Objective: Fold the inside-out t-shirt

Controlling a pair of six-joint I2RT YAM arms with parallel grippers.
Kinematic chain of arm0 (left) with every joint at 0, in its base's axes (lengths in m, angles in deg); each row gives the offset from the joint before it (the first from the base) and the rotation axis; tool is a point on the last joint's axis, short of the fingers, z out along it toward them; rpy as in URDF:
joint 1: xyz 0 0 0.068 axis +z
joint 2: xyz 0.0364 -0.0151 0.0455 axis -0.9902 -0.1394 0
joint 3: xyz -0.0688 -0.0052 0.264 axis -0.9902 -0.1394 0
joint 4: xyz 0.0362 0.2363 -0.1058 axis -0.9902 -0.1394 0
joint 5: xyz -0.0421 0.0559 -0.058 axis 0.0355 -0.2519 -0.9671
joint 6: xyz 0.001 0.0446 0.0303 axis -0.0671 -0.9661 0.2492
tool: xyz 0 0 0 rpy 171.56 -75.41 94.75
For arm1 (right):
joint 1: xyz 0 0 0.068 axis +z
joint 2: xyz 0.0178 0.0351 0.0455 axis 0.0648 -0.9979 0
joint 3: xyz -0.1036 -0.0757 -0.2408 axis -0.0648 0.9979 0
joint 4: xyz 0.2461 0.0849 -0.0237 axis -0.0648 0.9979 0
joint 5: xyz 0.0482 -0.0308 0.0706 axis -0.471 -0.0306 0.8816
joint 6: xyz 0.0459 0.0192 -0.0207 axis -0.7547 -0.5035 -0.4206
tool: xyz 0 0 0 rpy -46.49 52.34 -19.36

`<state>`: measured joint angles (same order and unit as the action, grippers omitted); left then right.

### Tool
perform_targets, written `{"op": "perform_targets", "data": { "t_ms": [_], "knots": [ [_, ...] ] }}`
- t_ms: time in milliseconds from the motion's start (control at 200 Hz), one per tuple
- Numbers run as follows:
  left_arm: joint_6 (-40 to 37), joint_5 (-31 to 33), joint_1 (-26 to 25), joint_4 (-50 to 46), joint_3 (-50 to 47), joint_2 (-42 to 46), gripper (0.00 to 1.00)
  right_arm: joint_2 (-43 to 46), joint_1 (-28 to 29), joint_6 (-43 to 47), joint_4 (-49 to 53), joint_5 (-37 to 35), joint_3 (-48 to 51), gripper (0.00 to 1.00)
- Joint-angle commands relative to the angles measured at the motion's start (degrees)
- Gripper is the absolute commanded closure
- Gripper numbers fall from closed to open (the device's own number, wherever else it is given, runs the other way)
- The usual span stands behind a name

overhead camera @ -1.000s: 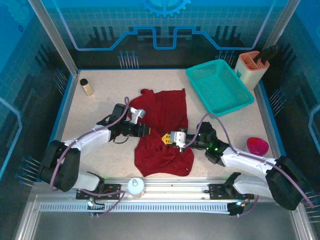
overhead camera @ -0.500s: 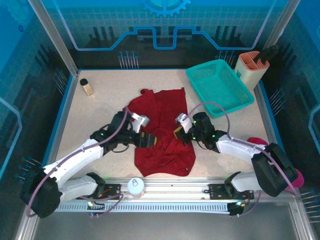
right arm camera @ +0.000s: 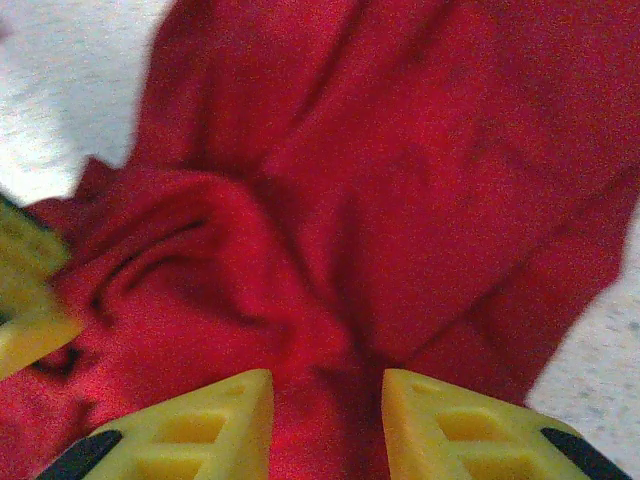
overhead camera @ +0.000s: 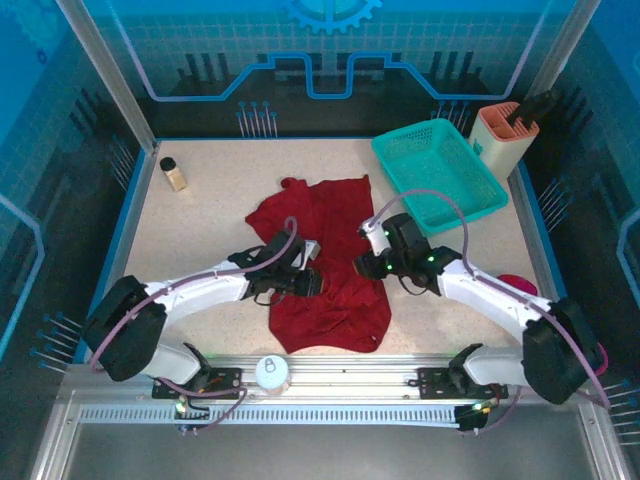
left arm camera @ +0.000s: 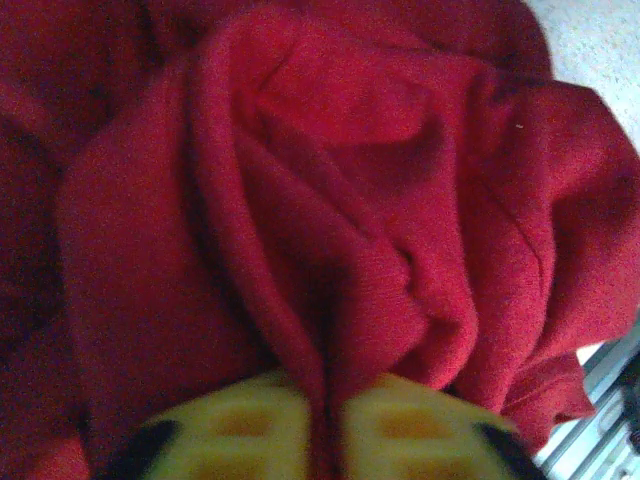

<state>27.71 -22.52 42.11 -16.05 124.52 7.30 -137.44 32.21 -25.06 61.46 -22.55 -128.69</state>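
progress: we judge no fold made, all folding left | t-shirt point(overhead camera: 325, 250): crumpled at centre | left gripper point(overhead camera: 312, 283): clamped on a cloth ridge | right gripper point(overhead camera: 362, 266): jaws apart, astride cloth

- Top view: we get even, bright light and soft shadows.
- Wrist views: we see dimmer, grainy close-ups, with the bottom edge out of focus.

No text, label, brand or number can be read in any view. A light blue gear emblem point(overhead camera: 330, 12) is seen on the back wall point(overhead camera: 200, 60), without lettering, and a dark mark on the white round piece point(overhead camera: 271, 372) at the near rail point(overhead camera: 340, 372) is too small to be made out
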Motion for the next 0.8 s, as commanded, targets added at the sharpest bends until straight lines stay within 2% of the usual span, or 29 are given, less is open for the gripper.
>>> {"op": "perform_targets", "data": {
  "t_ms": [0,55,110,260,275,340,405,470,505,580,640,725,796],
  "knots": [
    [-0.5,-1.73,0.13,-1.82,1.22,3.69,0.97,1.65,6.29,-1.81,4.12,6.5,-0.12,0.62],
    [-0.5,-4.91,0.46,-1.26,0.19,6.6,1.0,0.75,7.72,-5.73,0.51,10.41,0.39,0.6],
    [0.2,-7.67,0.74,-0.26,-1.81,9.37,1.0,-1.17,8.88,-9.43,-3.03,10.7,0.68,0.6],
    [5.74,-14.61,2.82,8.11,-9.0,15.17,1.0,-8.33,13.08,-10.83,-4.13,0.31,-1.62,0.61],
    [6.15,-15.3,3.08,9.19,-9.72,15.54,1.0,-9.07,13.41,-11.01,-3.87,-1.11,-1.75,0.63],
    [5.91,-17.29,3.66,11.66,-12.11,16.7,1.0,-11.38,13.42,-12.03,-3.07,-7.07,-2.05,0.83],
    [4.05,-16.5,3.75,10.61,-13.23,17.45,1.0,-10.98,12.33,-11.48,-2.34,-8.88,-1.83,0.99],
    [1.6,-15.34,4.12,9.95,-14.52,18.05,1.0,-7.57,10.7,-9.77,-3.21,-5.08,-0.26,1.0],
    [0.51,-14.66,4.36,9.66,-15.31,18.34,1.0,-5.31,9.35,-8.3,-4.22,-0.81,0.92,1.0],
    [-1.42,-11.46,4.81,9.25,-17.18,18.86,1.0,-1.32,4.79,-6.49,-5.98,9.69,3.68,1.0],
    [-0.88,-7.44,5.55,9.99,-19.2,19.07,0.99,0.42,0.38,-8.06,-6.34,13.06,5.67,1.0],
    [0.77,-6.08,7.44,14.1,-22.52,18.93,0.87,0.28,-4.95,-10.39,-5.03,15.73,7.17,1.0],
    [0.58,-5.19,8.14,15.09,-23.71,18.87,0.78,-1.52,-5.74,-8.6,-3.16,17.44,7.17,1.0]
  ]
}}
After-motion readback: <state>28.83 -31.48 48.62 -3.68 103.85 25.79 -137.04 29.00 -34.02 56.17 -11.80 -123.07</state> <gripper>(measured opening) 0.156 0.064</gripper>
